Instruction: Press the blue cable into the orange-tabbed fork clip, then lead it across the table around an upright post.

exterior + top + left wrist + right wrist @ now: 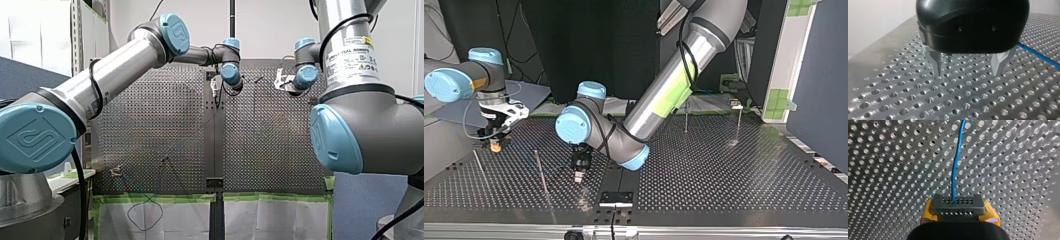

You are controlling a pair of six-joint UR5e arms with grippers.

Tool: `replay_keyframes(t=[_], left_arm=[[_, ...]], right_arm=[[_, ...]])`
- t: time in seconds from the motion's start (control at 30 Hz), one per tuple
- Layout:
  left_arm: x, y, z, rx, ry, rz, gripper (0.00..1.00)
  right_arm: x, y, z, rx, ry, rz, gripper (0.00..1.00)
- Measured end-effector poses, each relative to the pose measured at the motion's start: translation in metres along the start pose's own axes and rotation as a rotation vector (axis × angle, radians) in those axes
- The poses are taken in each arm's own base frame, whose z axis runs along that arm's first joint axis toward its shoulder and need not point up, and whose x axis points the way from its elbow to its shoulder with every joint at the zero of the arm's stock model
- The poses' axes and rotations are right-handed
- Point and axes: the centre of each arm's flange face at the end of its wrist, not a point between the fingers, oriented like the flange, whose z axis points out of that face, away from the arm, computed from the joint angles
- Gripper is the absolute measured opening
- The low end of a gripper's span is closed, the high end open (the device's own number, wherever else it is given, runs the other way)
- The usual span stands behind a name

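Left jaws apart, blue cable (1038,54) beside

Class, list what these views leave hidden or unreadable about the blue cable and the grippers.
Right wrist view: the blue cable runs into a grey perforated block, which hides its end.
Left wrist view: my left gripper covers part of the cable; the edge cuts off the rest.
Top view: the orange piece below my right gripper is too small to identify.
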Motion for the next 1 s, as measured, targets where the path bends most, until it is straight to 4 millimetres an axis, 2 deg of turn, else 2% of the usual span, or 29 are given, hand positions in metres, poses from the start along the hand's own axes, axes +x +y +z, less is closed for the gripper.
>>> replay_keyframes(t=[0.47,0.83,1.0], left_arm=[[0.01,0.003,-0.002,-0.024,0.018,0.02,1.0],[0.007,0.001,-0.005,-0.053,0.012,0.03,1.0],[0.008,0.002,-0.005,-0.057,0.014,0.032,1.0]], right_arm=[[-0.021,-0.002,0.01,0.013,-0.005,0.005,0.0],[-0.029,-0.002,0.013,0.014,-0.013,0.009,0.0],[-0.039,-0.001,0.016,0.014,-0.03,0.01,0.0]])
